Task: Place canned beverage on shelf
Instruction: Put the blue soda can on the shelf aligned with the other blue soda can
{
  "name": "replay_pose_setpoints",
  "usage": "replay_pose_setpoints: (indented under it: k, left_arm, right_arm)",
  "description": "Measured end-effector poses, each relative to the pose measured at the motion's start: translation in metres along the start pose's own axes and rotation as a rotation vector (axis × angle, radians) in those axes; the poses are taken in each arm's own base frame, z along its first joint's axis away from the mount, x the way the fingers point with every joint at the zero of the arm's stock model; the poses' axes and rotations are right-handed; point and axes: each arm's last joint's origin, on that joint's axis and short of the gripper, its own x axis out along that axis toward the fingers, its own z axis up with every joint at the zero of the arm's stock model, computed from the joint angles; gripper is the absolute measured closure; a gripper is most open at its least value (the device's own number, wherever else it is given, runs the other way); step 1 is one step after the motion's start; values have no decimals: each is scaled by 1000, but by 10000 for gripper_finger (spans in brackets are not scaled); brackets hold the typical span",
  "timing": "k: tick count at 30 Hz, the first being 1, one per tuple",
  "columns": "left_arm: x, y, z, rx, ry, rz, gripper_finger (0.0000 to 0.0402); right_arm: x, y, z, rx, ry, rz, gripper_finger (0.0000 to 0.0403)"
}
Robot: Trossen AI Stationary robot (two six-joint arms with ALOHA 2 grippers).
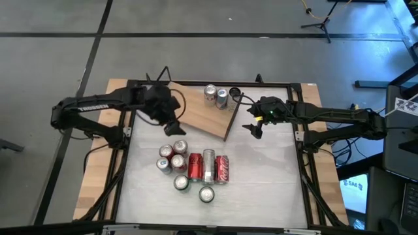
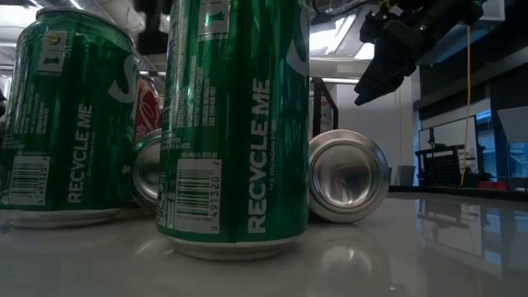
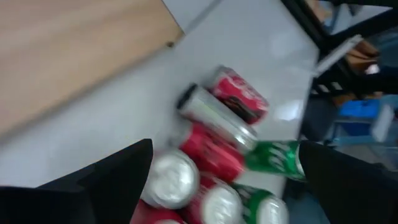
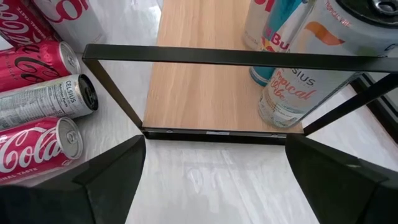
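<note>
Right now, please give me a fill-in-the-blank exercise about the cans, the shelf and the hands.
The cans standing on the shelf number ___.
The lying can between the two red cans is ___.
The left hand and the right hand are both empty and ___.
Missing words: three; silver; open.

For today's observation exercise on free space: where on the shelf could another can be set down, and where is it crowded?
The shelf is bare across its left and middle board, between the left gripper and the cans at its far right corner; that corner is crowded. The open right gripper hangs beside the shelf's right edge. On the table, the can cluster fills the middle.
</note>
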Motion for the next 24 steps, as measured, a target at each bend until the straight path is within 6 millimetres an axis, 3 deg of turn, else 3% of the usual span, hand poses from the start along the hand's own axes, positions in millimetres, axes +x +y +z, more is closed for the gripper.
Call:
replay_pose_setpoints:
  k: [12, 24]
  left_arm:
    - [3, -47, -62, -280, 201, 36, 7]
    - [11, -62, -104, -307, 188, 258, 7]
  right_arm:
    - [0, 0, 0, 0, -2, 0, 22]
    - [0, 0, 0, 0, -2, 0, 22]
